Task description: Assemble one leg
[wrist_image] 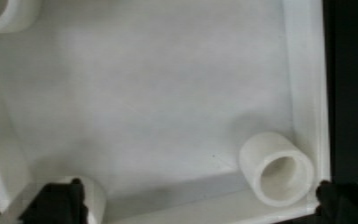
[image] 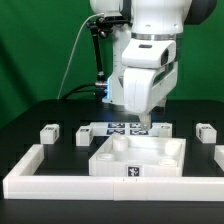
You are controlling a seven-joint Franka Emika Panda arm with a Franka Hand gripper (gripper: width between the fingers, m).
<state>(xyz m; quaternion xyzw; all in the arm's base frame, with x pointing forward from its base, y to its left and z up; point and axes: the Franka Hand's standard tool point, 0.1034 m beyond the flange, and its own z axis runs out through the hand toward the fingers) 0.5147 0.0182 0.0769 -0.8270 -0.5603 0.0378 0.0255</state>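
The white square tabletop (image: 140,157) lies upside down in the middle of the table, its tag facing the camera. My gripper (image: 147,123) hangs just over its back edge, open and holding nothing. In the wrist view the gripper (wrist_image: 202,205) shows two dark fingertips (wrist_image: 60,200) wide apart over the tabletop's inner face (wrist_image: 140,100), with a round screw socket (wrist_image: 279,170) between them near one rim. Small white legs lie on the table: two at the exterior view's left (image: 48,131) (image: 85,133) and two at its right (image: 205,131).
The marker board (image: 122,128) lies behind the tabletop, under the arm. A long low white border wall (image: 90,184) runs along the front and up the exterior view's left side (image: 25,160). A green backdrop stands behind.
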